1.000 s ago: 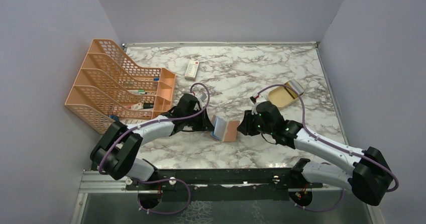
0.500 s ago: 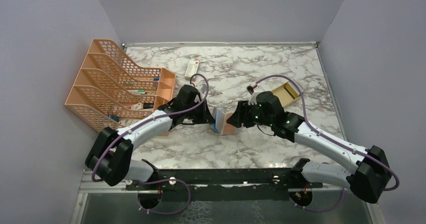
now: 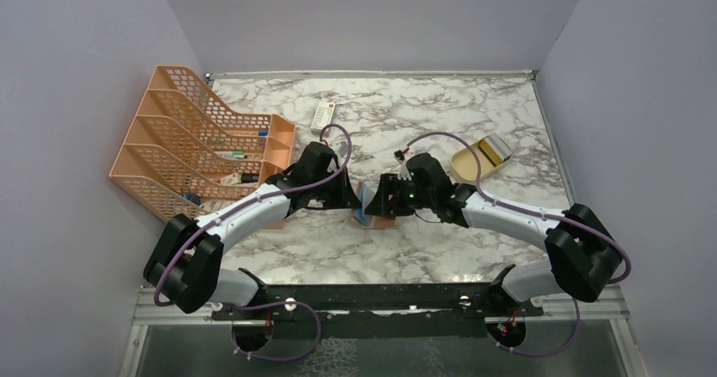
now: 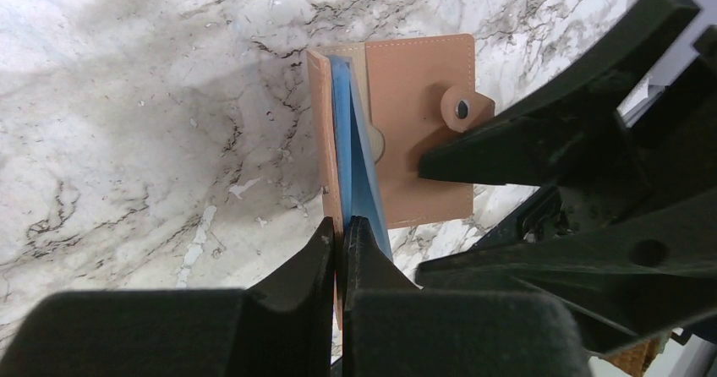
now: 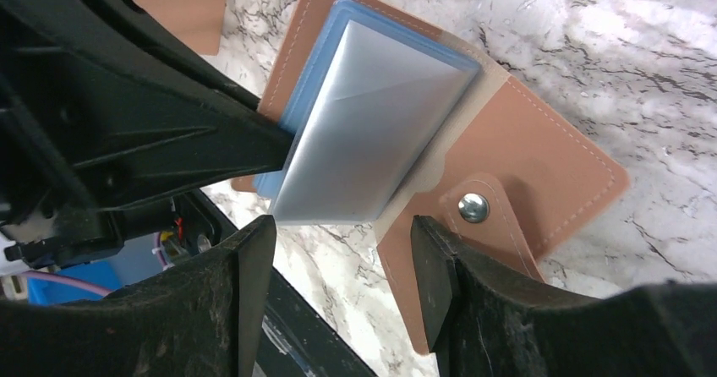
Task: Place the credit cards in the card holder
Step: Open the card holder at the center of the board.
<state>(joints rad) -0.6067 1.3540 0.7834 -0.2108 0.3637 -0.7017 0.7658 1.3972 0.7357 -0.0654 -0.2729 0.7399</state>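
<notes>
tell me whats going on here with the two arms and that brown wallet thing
The left gripper is shut on the edge of one leaf of the card holder, holding it open. Its silvery and blue plastic sleeves are bound in at the spine. The right gripper is open, fingers apart and empty by the sleeves.

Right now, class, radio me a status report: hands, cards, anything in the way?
Left hand shut on brown leather bifold card holder. Right hand open and empty by holder's plastic sleeves. No card seen in holder. Nothing seen blocking.
</notes>
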